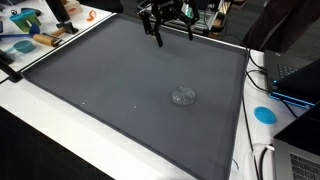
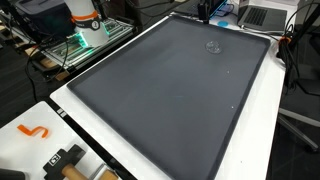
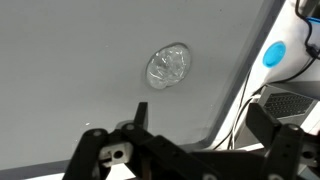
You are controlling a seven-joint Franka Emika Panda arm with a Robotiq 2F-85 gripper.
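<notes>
A small clear, crumpled plastic piece (image 1: 183, 96) lies on the dark grey mat (image 1: 110, 90), toward one side; it also shows in an exterior view (image 2: 212, 46) and in the wrist view (image 3: 167, 66). My gripper (image 1: 174, 38) hangs above the far edge of the mat, well away from the plastic piece. It is open, and nothing sits between its fingers. In the wrist view the gripper (image 3: 200, 118) has its two dark fingertips (image 3: 140, 115) spread wide over the mat's edge, with the plastic piece ahead of them.
The mat covers a white table (image 1: 40, 110). A blue disc (image 1: 264, 114) and cables (image 1: 262, 158) lie beside the mat near a laptop (image 1: 300, 75). Tools and clutter (image 1: 30, 40) sit at one corner, an orange hook (image 2: 35, 130) near them.
</notes>
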